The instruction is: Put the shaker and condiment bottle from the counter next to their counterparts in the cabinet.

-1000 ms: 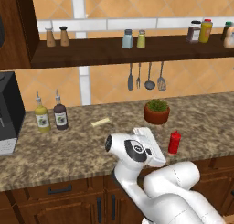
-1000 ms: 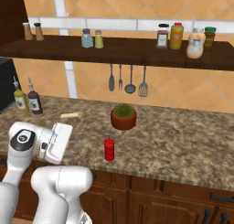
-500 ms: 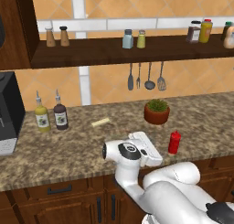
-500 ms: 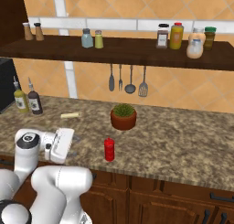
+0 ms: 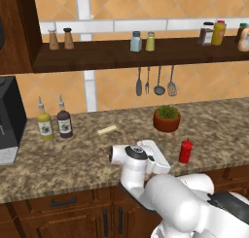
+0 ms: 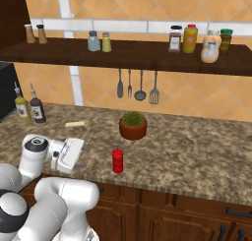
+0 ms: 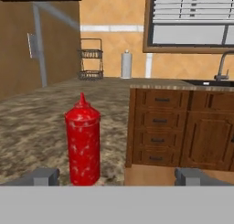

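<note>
While the gripper (image 7: 116,176) stands released at counter (image 5: 73,157) height, the red bottle (image 7: 82,140) stands upright just ahead of its left finger, near the counter's front edge. On the cabinet (image 5: 121,55) shelf, the blue-grey shaker (image 5: 135,41) stands just left of the yellow-green shaker (image 5: 151,41).

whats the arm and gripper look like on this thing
The arm is glossy white with rounded, bulbous links and dark grey to black joint caps. The hand is a flat, boxy white block. In the hand view, the gripper ends in two small, square dark grey fingertips. No cables show.
</note>
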